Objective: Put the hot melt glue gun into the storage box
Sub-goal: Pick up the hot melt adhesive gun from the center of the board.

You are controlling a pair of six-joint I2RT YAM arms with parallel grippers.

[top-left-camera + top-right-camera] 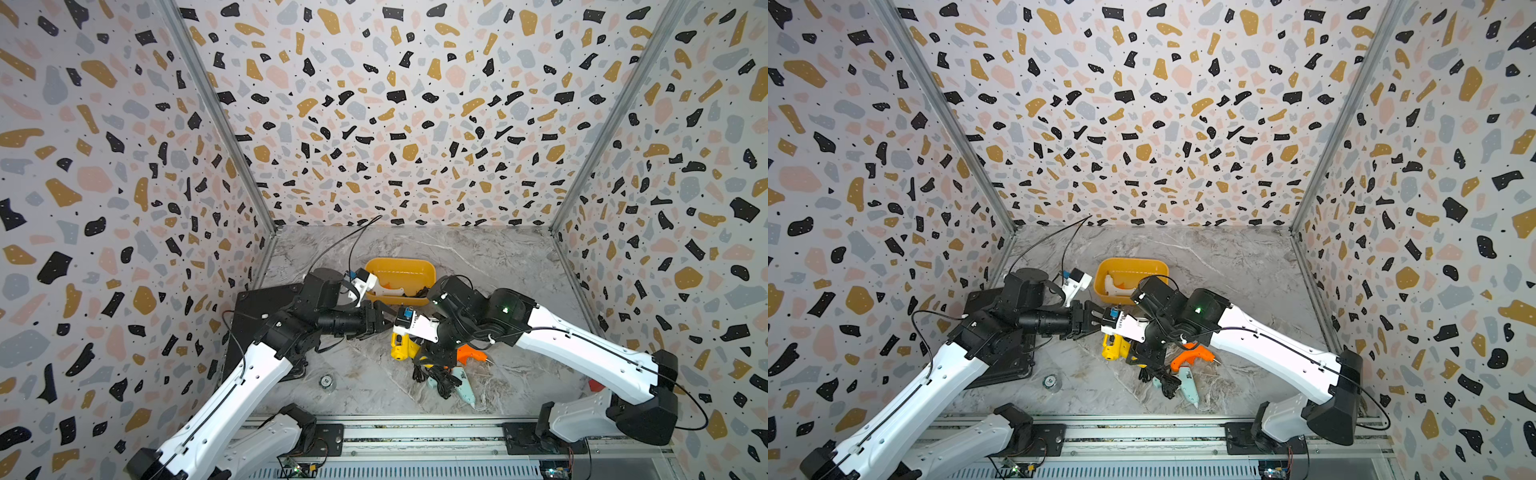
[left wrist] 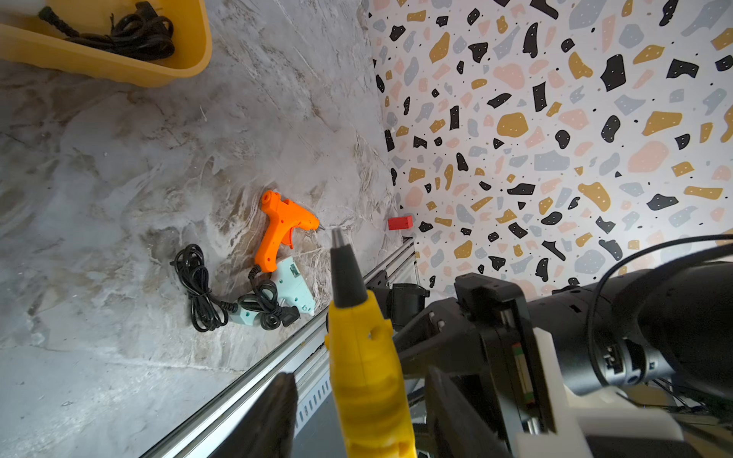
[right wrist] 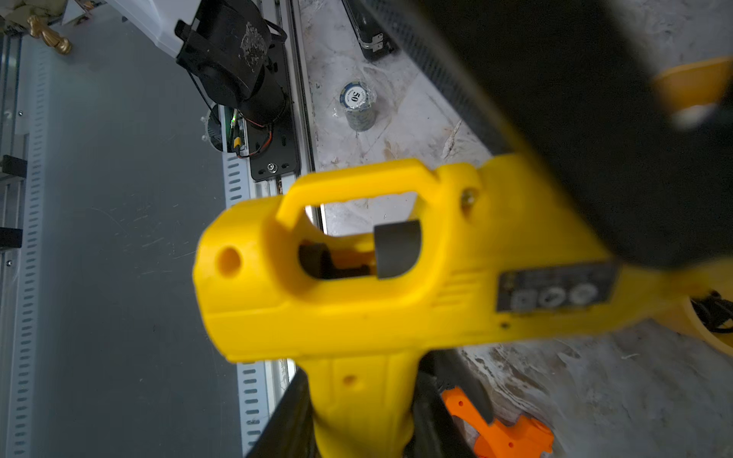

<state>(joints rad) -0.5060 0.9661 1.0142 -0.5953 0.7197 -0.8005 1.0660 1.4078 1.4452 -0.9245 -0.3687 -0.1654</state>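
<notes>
A yellow hot melt glue gun (image 3: 357,277) is held above the marble table, near the front of the yellow-orange storage box (image 1: 399,262). My right gripper (image 3: 357,396) is shut on its handle. My left gripper (image 2: 359,392) straddles the gun's barrel (image 2: 365,376), open, with a gap on each side. In both top views the two grippers meet over the yellow gun (image 1: 401,345) (image 1: 1115,347). The box (image 1: 1129,261) holds a white glue gun (image 1: 388,291) and black cord (image 2: 131,35). An orange glue gun (image 2: 281,226) and a mint one (image 2: 295,285) lie on the table with coiled cords.
A flat black case (image 1: 257,316) lies under my left arm. A stack of poker chips (image 1: 327,381) stands near the front rail (image 1: 415,432). A small red block (image 2: 400,223) sits by the right wall. Patterned walls close in three sides.
</notes>
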